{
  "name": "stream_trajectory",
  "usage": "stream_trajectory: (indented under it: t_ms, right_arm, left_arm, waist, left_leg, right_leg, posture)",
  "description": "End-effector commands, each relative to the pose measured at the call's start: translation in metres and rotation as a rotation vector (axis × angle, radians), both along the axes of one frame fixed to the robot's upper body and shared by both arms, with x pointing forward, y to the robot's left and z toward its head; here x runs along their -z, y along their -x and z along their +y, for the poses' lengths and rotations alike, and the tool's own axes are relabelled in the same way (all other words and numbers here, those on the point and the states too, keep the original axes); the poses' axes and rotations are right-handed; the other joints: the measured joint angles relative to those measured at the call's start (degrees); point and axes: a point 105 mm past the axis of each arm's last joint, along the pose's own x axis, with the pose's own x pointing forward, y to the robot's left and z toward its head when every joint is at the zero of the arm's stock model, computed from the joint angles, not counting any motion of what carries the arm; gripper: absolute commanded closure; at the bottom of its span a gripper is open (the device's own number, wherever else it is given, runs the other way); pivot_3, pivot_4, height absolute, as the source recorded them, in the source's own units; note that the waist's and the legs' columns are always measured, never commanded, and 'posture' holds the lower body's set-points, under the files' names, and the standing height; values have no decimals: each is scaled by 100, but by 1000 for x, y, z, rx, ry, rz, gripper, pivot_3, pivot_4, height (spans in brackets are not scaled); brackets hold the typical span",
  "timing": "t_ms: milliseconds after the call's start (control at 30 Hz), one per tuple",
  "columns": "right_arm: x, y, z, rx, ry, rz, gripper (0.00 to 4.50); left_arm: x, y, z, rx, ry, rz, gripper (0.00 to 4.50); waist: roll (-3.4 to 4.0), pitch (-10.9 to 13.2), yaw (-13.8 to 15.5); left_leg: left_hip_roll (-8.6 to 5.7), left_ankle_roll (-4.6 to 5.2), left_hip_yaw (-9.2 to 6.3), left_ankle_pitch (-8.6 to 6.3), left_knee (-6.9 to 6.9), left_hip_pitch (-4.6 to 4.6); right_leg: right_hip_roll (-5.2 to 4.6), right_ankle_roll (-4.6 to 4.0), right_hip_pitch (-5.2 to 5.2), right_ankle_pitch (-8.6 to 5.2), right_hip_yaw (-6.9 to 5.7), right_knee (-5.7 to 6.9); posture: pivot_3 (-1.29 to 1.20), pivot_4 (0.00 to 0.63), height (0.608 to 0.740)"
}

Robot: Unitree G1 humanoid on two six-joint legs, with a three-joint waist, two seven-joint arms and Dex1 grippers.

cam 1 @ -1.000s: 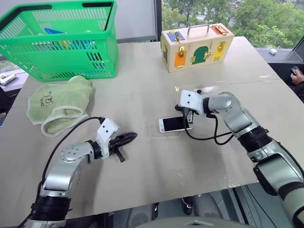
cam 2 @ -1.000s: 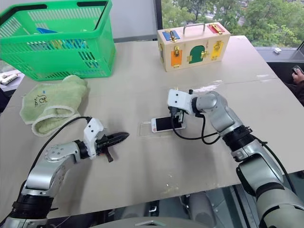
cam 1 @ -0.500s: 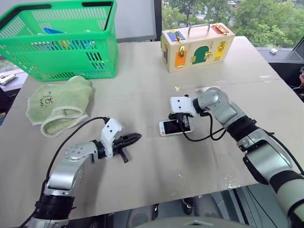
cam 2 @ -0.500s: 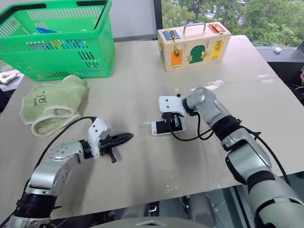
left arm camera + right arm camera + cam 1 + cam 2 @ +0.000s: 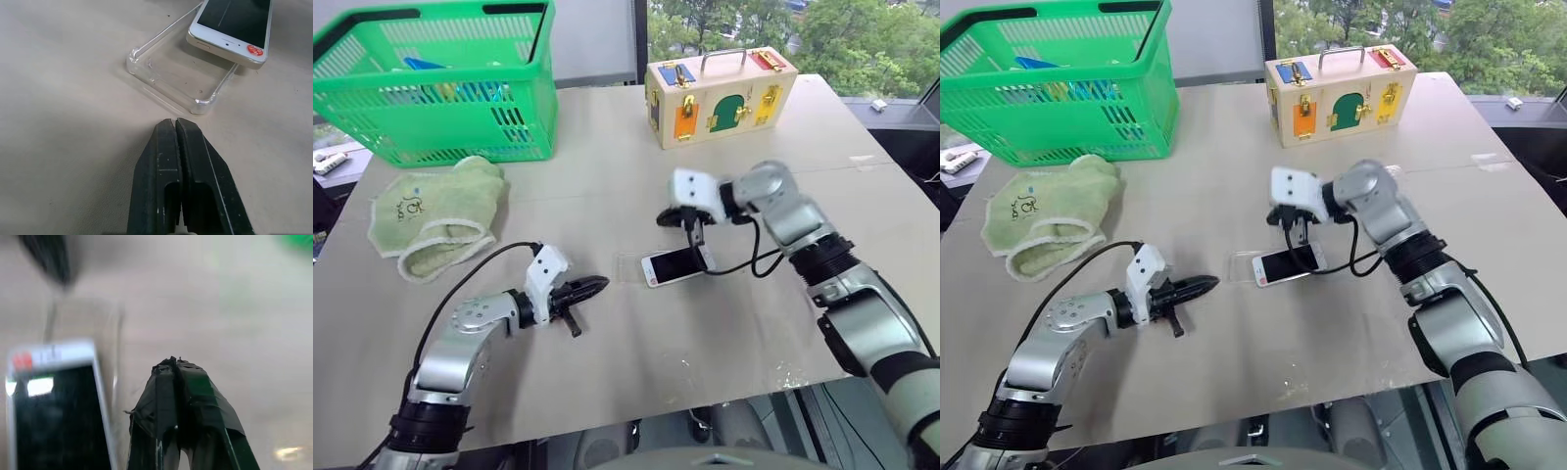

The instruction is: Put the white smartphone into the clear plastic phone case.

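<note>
Case [image 5: 178, 81] on the tabletop [image 5: 607, 186], phone [image 5: 234, 27] half in at one end, red sticker visible from the left wrist, both pincers closed, left [image 5: 597, 286] and right [image 5: 697, 236] empty

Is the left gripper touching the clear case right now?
Apart. The left wrist view shows bare table between the shut left gripper and the clear case.

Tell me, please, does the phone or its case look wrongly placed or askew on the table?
Yes. The white smartphone is only partly in the clear plastic phone case: one end lies over the case's far part, and the rest of the case is bare. The phone also sits at an angle to the case's sides. Nothing looks spilled or damaged.
</note>
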Motion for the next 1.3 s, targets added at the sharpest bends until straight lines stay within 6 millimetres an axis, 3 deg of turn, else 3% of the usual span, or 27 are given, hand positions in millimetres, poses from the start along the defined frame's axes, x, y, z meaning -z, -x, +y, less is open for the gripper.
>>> stream_trajectory:
  t_ms: [33,200,367,533,867,1300]
  right_arm:
    - [-11,16,-16,26,-64,9,4500]
    - [3,24,-59,248,-86,-1,4500]
    - [3,27,-89,425,-111,-29,4500]
    - [21,27,-118,552,-38,-67,4500]
    - [53,31,-125,586,-8,-29,4500]
    - [67,49,-104,479,2,54,4500]
  left_arm:
    - [3,6,-10,47,12,17,4443]
    - [2,4,-13,55,21,16,4443]
    - [-1,6,-18,80,33,27,4443]
    - [-3,7,-20,109,34,39,4443]
    - [-3,7,-19,134,24,51,4443]
    - [-2,9,-21,134,27,57,4443]
  waist:
    - [-2,-1,20]
    - [0,0,37]
    - [2,1,34]
    - [1,0,49]
    - [0,0,38]
    - [0,0,43]
  left_leg:
    - [0,0,0,0,0,0]
    - [-3,0,4,-1,1,-1]
    - [-2,0,1,0,2,1]
    - [-4,0,0,0,2,3]
    - [-9,1,1,0,2,1]
    - [-8,2,1,0,3,1]
  right_leg:
    - [0,0,0,0,-1,-1]
    - [-5,1,-1,-1,1,-2]
    - [0,20,-3,-12,1,1]
    - [1,24,-1,-15,0,0]
    - [7,25,-2,-15,4,-2]
    - [10,25,-2,-15,6,-2]
  posture:
    - [0,150,740]
    - [0,150,740]
    - [0,150,740]
    - [0,150,740]
    - [0,150,740]
    - [0,150,740]
